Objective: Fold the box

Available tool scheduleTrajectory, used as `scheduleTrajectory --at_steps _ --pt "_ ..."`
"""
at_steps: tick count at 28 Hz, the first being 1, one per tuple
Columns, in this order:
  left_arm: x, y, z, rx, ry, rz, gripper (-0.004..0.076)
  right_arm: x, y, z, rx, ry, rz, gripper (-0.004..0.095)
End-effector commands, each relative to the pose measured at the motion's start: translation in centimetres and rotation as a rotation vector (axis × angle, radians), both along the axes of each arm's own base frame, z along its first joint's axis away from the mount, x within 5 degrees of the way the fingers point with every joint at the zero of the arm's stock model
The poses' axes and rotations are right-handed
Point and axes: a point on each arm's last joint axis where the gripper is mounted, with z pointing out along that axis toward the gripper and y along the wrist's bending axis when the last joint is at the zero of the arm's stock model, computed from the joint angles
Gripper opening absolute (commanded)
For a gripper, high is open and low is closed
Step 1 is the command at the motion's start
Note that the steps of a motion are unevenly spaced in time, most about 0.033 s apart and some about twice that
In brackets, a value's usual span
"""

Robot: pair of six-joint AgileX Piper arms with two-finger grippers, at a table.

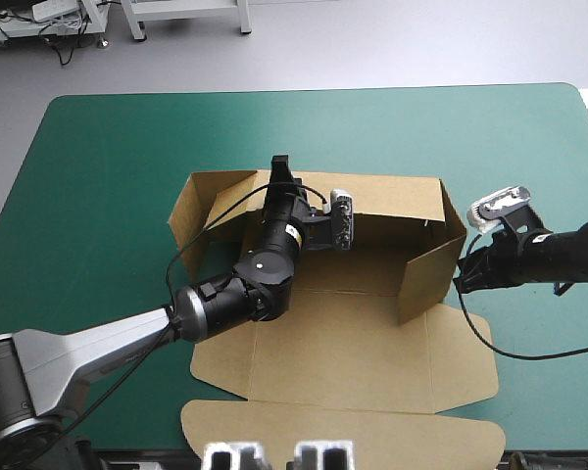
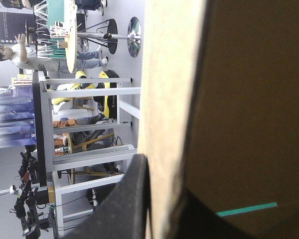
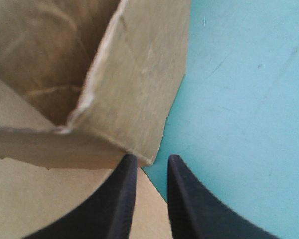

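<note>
The brown cardboard box [image 1: 372, 343] has bare teal-green cover [image 1: 529, 147] left, right and behind. The left gripper [image 1: 280, 168] pinches its back wall [image 1: 392, 196]; the right gripper [image 3: 152, 158], barely open, touches a side-wall corner [image 3: 145, 158].

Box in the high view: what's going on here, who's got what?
Box folding, midway. The box has its far, left and right walls raised, and the lid panel lies flat on the near side. The left gripper is at the top edge of the far wall, its fingers apparently clamped on the board. The right gripper sits outside the right wall by its lower corner, fingers a narrow gap apart, gripping nothing.
</note>
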Motion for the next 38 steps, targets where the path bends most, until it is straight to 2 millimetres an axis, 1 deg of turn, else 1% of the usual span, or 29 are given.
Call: scheduleTrajectory --at_steps 1,4,7,10,14,18,22,26,31,35,38 --pt "-0.3 0.2 1.3 -0.063 -0.012 0.006 -0.0010 0.2 0.1 1.1 -0.036 -0.102 0.047 0.0418" --pt "-0.3 0.2 1.3 -0.064 -0.012 0.004 -0.0010 1.1 0.4 0.7 -0.023 -0.131 0.099 0.0428" --pt "-0.3 0.2 1.3 -0.071 -0.010 0.007 -0.0010 1.7 0.4 -0.2 -0.008 -0.092 0.101 0.0427" --pt "-0.3 0.1 1.3 -0.072 -0.010 0.005 -0.0010 2.2 0.9 -0.8 0.066 -0.051 0.118 0.0427" --pt "-0.3 0.1 1.3 -0.074 -0.010 -0.003 -0.0010 2.2 1.4 -0.6 0.137 -0.054 0.141 0.0427" --pt "-0.3 -0.1 1.6 -0.088 -0.024 -0.012 -0.0010 2.0 1.6 -0.6 0.152 -0.035 0.163 0.0427" --pt "-0.1 -0.1 2.0 -0.077 -0.080 -0.026 -0.0010 1.8 1.8 -0.4 0.170 -0.029 0.166 0.0427" --pt "-0.1 -0.2 2.0 -0.076 -0.079 -0.034 -0.0010 1.7 1.9 -0.2 0.191 -0.033 0.164 0.0427" --pt "0.2 -0.6 1.4 -0.040 -0.094 -0.044 -0.0010 1.7 2.0 -0.2 0.212 -0.025 0.165 0.0427" --pt "0.2 -0.7 1.2 -0.052 -0.087 -0.037 -0.0010 2.0 2.0 0.0 0.221 -0.058 0.134 0.0427" --pt "0.2 -0.7 1.2 -0.085 -0.082 -0.024 -0.0010 2.6 1.9 0.2 0.238 -0.108 0.085 0.0428"
